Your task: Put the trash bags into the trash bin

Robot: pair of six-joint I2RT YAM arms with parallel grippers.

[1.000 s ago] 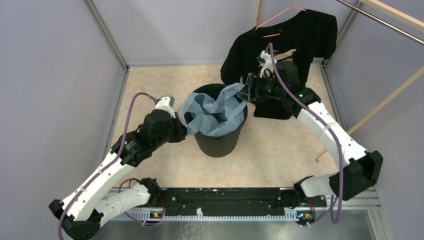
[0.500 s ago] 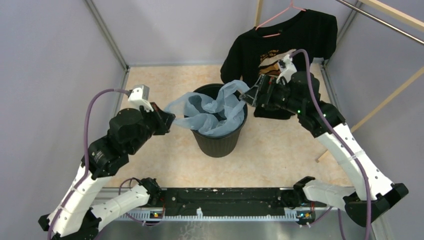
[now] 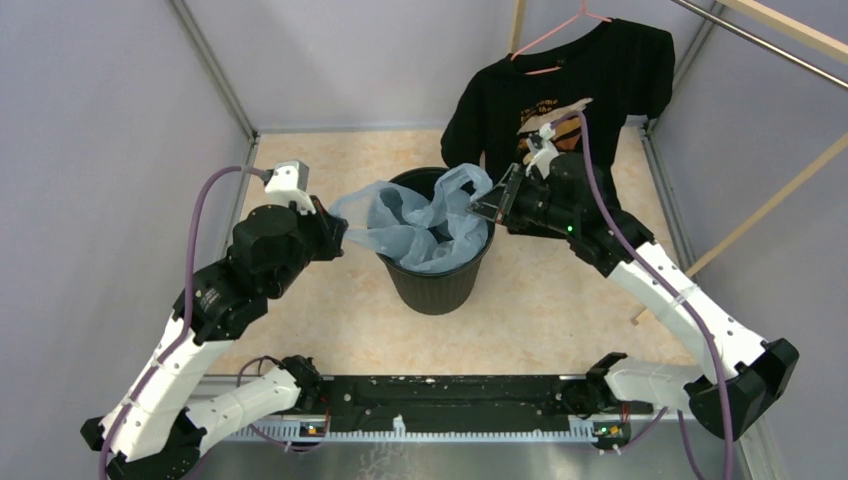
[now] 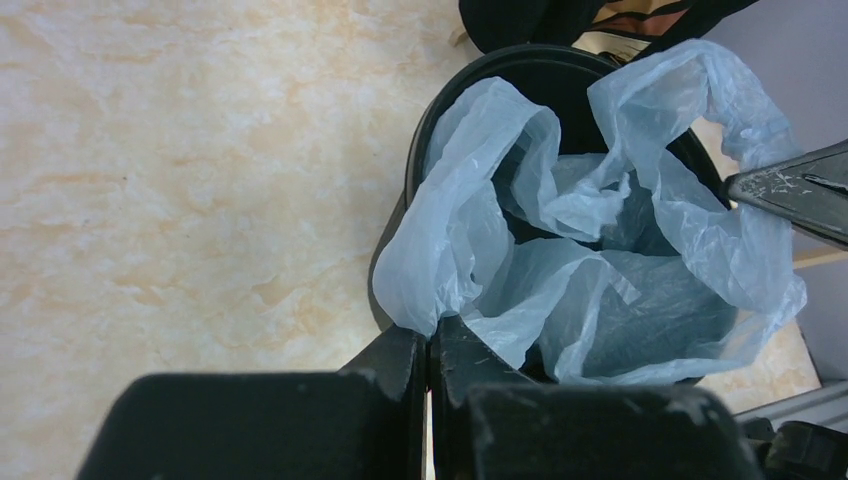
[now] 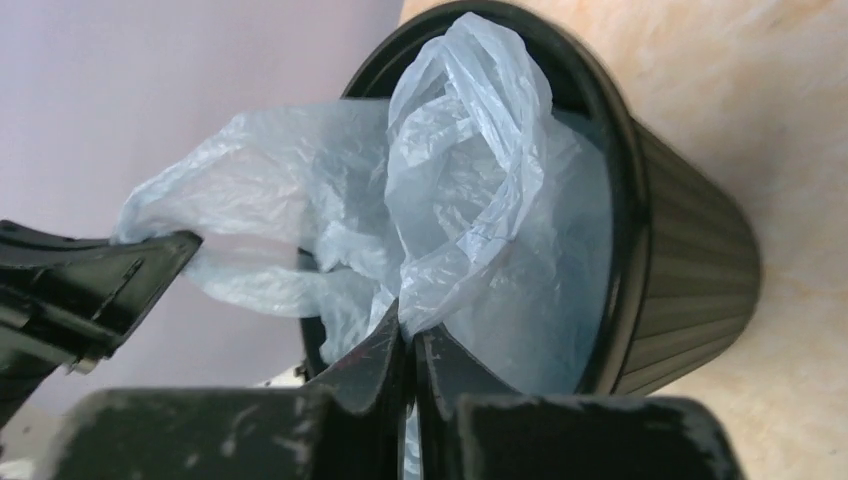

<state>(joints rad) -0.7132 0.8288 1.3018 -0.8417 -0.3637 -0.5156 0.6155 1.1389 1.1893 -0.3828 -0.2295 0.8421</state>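
Note:
The pale-blue trash bag [image 3: 425,215] lies crumpled in the mouth of the round black trash bin [image 3: 437,282], with its edges rising above the rim. My left gripper [image 3: 338,232] is shut on the bag's left edge, just outside the bin's left rim. The left wrist view shows the film [image 4: 600,290] pinched at my left gripper [image 4: 430,335] beside the bin's rim [image 4: 520,60]. My right gripper [image 3: 487,205] is shut on the bag's right edge above the right rim. In the right wrist view my right gripper [image 5: 408,335] pinches a fold of the bag [image 5: 470,180] over the bin [image 5: 690,270].
A black printed T-shirt [image 3: 610,70] hangs on a pink hanger at the back right, close behind my right arm. Wooden rack poles [image 3: 780,190] stand at the right. Grey walls enclose the floor, and a black rail [image 3: 450,400] runs along the near edge.
My right gripper opened, then shut on the bag's right edge over the rim. My left arm rose and drew the bag's left edge outward past the bin's left rim.

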